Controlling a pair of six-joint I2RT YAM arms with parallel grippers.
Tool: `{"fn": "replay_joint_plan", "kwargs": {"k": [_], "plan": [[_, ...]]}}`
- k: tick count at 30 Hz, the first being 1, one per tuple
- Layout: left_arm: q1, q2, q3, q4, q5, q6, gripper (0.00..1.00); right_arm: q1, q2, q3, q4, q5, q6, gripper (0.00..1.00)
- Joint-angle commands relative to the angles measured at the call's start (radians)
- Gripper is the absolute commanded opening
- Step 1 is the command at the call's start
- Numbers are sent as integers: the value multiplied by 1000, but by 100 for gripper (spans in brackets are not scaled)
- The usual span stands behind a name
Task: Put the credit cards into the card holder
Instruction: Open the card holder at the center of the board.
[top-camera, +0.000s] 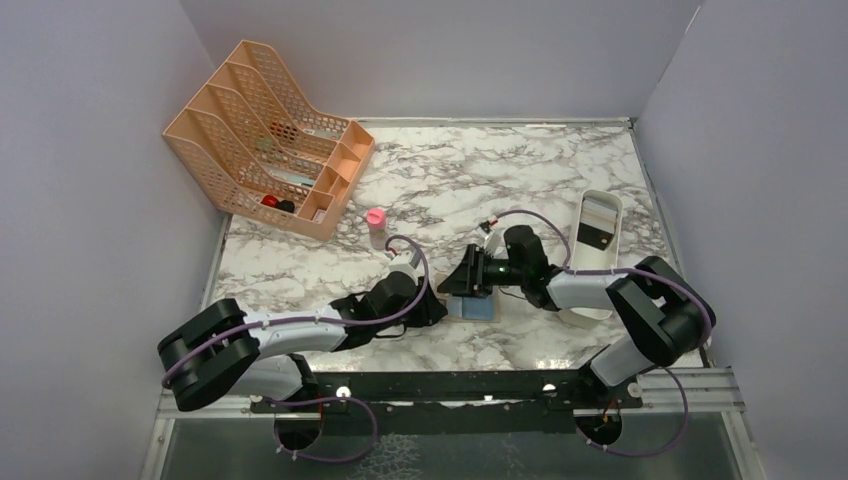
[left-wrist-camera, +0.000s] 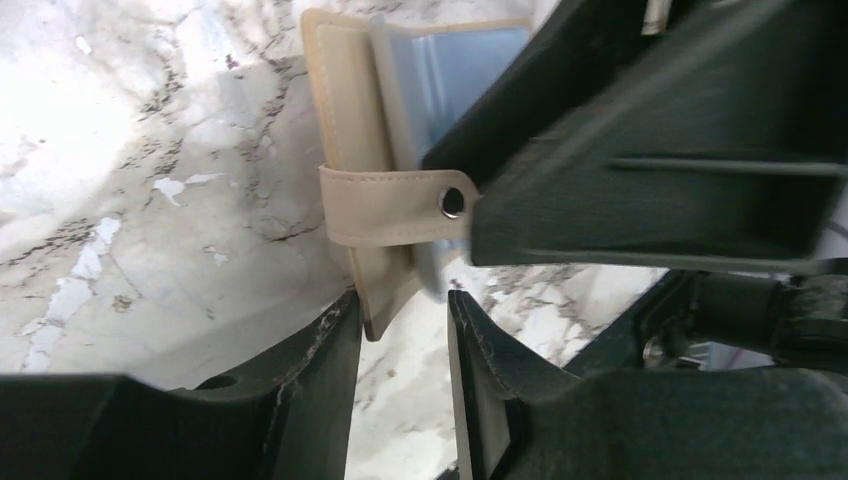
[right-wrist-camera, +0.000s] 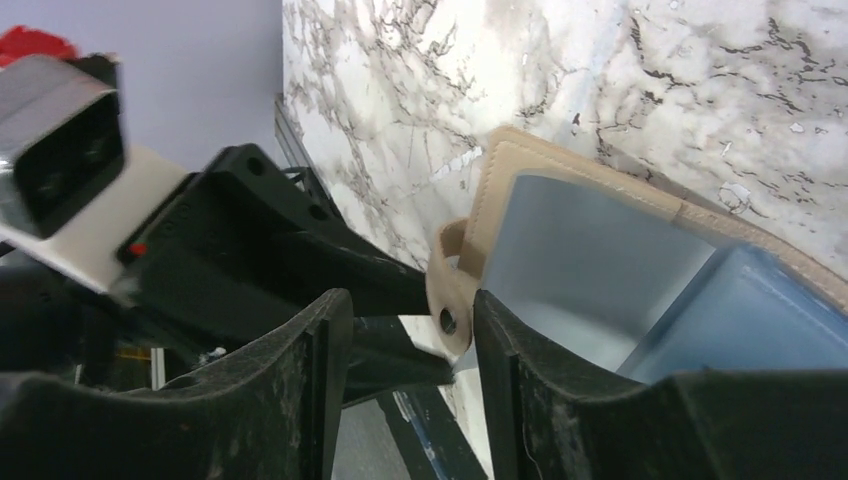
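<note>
The left arm (top-camera: 290, 335) and the right arm (top-camera: 580, 290) are built alike: bulky black joint housings are joined by smooth white links. Thin purple cables (top-camera: 410, 255) are looped along each. A small green light (top-camera: 487, 268) is seen at the right wrist. The left gripper (left-wrist-camera: 402, 300) is fitted with black fingers (left-wrist-camera: 310, 400), scuffed pale along the edges.

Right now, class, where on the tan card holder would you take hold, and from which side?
Probably the snap tab: a thin strap sticking out past the card holder's tan cover edge. Come from the right gripper's side, where its fingers straddle it.
</note>
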Motion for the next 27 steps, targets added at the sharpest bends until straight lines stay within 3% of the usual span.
{"fn": "replay_joint_plan", "kwargs": {"k": [1,9,21,25,27], "plan": [[1,-78,-12,42,27,4,43,10,58,10,105,-35,35,50],[1,-62,-20,42,-2,45,50,15,139,9,220,-45,90,45],[1,51,28,34,-30,91,50,15,116,22,132,-4,42,45],[1,58,36,36,-44,100,47,15,118,16,126,0,35,45],[1,58,42,34,-47,105,41,15,108,18,100,5,18,46]]}}
